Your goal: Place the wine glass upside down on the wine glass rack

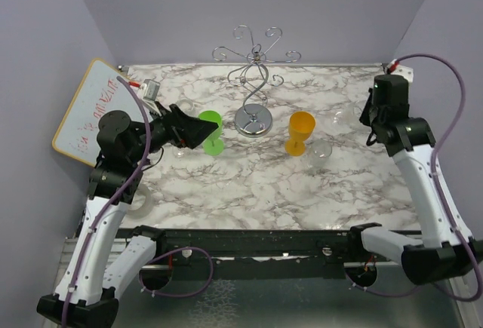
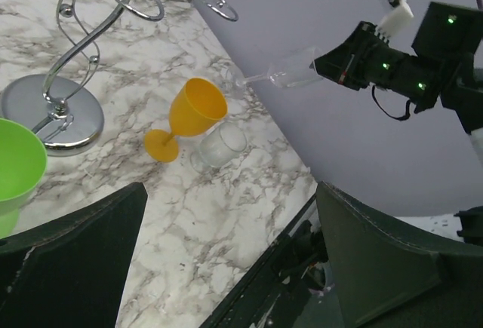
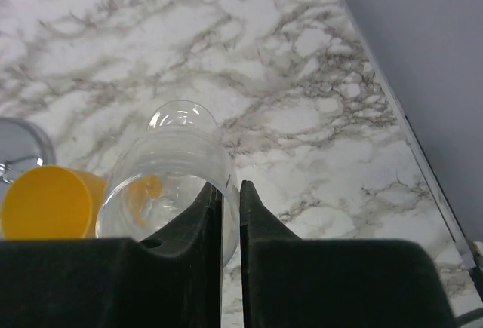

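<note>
The clear wine glass (image 2: 290, 72) hangs sideways above the table's right side, stem pointing toward the rack. My right gripper (image 3: 230, 200) is shut on its rim, one finger inside the bowl (image 3: 170, 170) and one outside. From the top view this glass (image 1: 348, 114) shows only faintly beside the right gripper (image 1: 367, 113). The wine glass rack (image 1: 255, 72), silver wire with scroll arms and a round base, stands at the back centre, also seen as the rack (image 2: 72, 64) in the left wrist view. My left gripper (image 1: 192, 130) is open, empty, well above a green glass (image 1: 211, 128).
An orange glass (image 1: 299, 132) stands right of the rack's base, with a second clear glass (image 1: 321, 149) standing beside it. A whiteboard (image 1: 90, 109) leans on the left wall. Purple walls close in the table on three sides.
</note>
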You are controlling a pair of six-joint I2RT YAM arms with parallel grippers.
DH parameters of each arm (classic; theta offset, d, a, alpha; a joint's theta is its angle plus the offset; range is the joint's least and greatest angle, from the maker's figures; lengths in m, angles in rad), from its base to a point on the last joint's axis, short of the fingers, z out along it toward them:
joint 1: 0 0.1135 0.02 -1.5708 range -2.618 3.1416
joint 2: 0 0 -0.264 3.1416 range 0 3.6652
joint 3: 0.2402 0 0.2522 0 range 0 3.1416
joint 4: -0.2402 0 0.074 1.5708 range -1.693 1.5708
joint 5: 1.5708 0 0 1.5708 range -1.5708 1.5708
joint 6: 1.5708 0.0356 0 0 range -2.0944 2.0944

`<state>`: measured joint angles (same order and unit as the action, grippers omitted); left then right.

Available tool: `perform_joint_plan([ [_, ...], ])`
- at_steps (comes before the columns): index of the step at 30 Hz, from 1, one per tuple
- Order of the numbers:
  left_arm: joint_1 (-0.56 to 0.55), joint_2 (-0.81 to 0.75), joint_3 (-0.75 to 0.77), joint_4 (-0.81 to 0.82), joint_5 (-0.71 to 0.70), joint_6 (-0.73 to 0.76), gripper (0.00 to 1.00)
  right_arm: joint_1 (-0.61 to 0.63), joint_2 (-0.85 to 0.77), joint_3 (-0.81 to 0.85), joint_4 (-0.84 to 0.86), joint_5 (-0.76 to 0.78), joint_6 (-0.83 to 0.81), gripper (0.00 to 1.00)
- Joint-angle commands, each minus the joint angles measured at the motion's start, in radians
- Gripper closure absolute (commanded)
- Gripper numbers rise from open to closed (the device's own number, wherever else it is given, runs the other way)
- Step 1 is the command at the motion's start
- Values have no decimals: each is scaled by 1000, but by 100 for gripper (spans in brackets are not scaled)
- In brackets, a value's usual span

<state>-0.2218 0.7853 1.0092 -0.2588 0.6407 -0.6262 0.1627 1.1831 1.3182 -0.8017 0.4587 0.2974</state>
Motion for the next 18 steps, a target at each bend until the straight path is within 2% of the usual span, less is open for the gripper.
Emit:
perform_joint_plan([
  [1,3,5,42,131,45,-208,4,2,-164,15,126,-29,63,99],
  [4,-18,21,6,321,82,-334,3,2,-273,-42,213,-135,122,99],
  [7,-92,54,2,417,17,-399,2,1,-371,-109,294,-223,197,99],
  [12,-318,156,76,441,-175,-402,2,1,-519,-199,400,-297,300,99],
  [18,-521,286,163,489,-409,-444,2,1,-660,-221,467,-310,384,99],
])
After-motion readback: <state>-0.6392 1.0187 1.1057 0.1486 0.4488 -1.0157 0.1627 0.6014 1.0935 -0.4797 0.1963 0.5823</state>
